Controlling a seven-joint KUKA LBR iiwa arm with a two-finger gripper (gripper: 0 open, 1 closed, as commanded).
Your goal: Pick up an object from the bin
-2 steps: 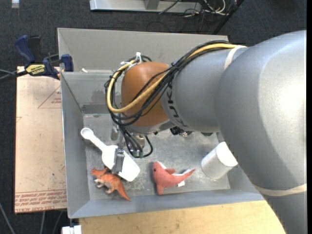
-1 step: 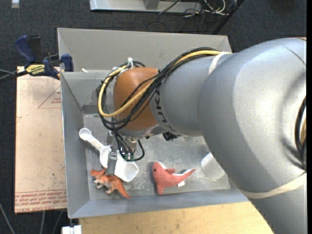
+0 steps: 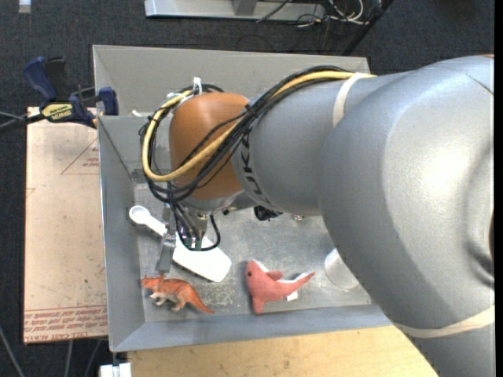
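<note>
Found hand point(image 3: 166, 256) low in grey bin point(image 3: 118, 234), toward the view's lower-left corner, just above orange toy dinosaur point(image 3: 178, 293) and beside white scoop-like piece point(image 3: 203, 264). Cannot tell how far open, or whether gripping anything. Noted pink toy shark point(image 3: 271, 285) lying near, right of dinosaur.

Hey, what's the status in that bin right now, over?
Gripper low, left side of grey metal bin, over white oval plastic piece. No hold visible. Orange toy dinosaur just beside, pink toy shark further right.
</note>
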